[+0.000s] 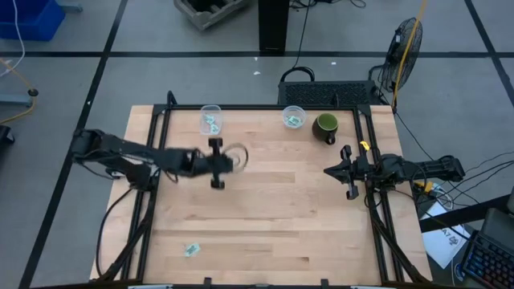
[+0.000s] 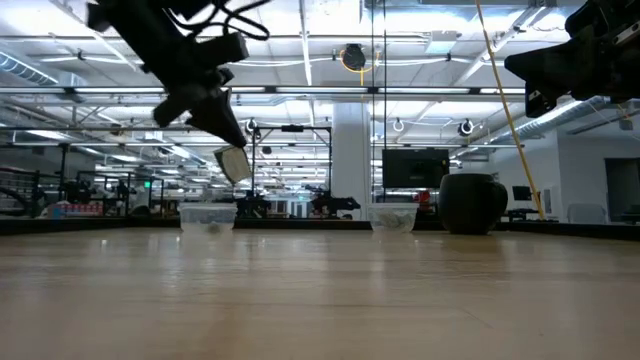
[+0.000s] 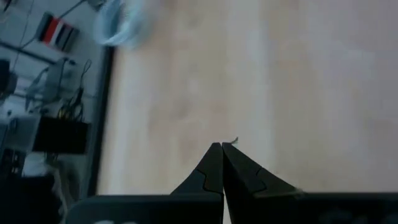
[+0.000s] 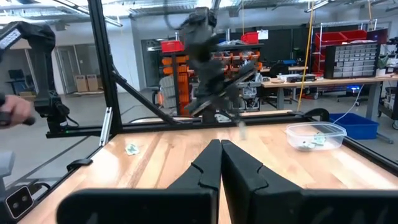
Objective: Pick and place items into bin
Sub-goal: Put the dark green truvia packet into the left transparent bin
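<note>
The left gripper (image 1: pixel 238 157) is raised over the pale wooden table (image 1: pixel 265 217), fingers pinched on a small pale packet (image 2: pixel 233 163) — open wood all round it. Behind it, along the table's far edge, stand two clear plastic cups (image 1: pixel 210 119) (image 1: pixel 294 117) holding pale green packets, beside a dark green mug (image 1: pixel 326 127). One mint-green packet (image 1: pixel 191 250) lies near the table's front edge. The right gripper (image 1: pixel 330 170) waits closed at the table's right edge.
</note>
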Controlling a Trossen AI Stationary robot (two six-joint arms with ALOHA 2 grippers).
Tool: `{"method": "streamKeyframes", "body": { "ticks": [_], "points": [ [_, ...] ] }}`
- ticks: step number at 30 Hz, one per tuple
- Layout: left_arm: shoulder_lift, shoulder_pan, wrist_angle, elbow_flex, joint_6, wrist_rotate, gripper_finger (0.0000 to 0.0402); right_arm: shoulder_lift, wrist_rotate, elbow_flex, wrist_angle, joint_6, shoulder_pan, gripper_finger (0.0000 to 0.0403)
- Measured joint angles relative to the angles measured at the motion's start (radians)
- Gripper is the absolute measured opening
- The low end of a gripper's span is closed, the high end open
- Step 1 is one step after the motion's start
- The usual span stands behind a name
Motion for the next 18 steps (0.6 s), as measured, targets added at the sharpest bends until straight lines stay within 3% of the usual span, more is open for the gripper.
{"method": "streamKeyframes", "body": {
  "ticks": [10, 18],
  "points": [
    [-0.12, 0.448, 0.048, 0.001, 0.109, 0.159, 0.0, 0.0, 0.0, 0.0, 0.001, 0.0, 0.0, 0.0004],
    [-0.101, 0.751, 0.13, 0.001, 0.177, 0.297, 0.0, 0.0, 0.0, 0.0, 0.002, 0.0, 0.0, 0.0004]
  ]
}}
